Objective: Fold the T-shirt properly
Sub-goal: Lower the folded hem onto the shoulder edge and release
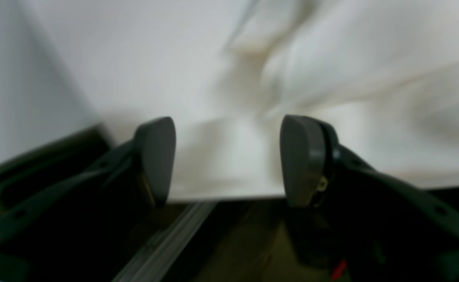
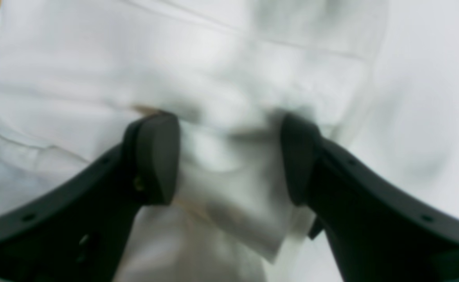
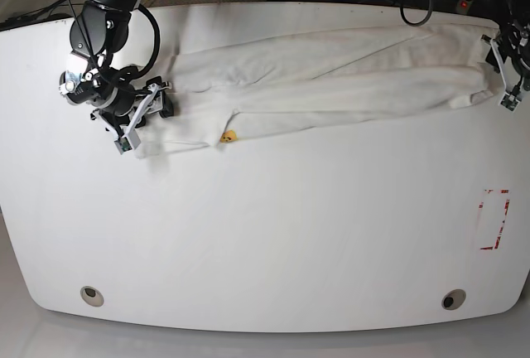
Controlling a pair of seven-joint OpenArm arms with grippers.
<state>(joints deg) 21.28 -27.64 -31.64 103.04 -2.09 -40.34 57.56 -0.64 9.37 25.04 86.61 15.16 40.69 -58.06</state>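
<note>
The white T-shirt (image 3: 331, 80) lies stretched in a long band across the far part of the table, with a small orange-yellow patch (image 3: 229, 136) showing at its near edge. My right gripper (image 3: 156, 103) is at the shirt's left end. In the right wrist view it (image 2: 229, 129) is open, its fingers astride bunched white cloth (image 2: 221, 78). My left gripper (image 3: 500, 72) is at the shirt's right end by the table edge. In the left wrist view it (image 1: 227, 133) is open, with the shirt's edge (image 1: 229, 168) between the fingers. Both wrist views are blurred.
The white table (image 3: 273, 234) has two round holes near its front edge (image 3: 91, 295) (image 3: 451, 299). A red-and-white rectangular marker (image 3: 494, 219) lies at the right. Cables run behind the table's far edge. The table's dark edge and a rail (image 1: 166, 243) lie below the left gripper.
</note>
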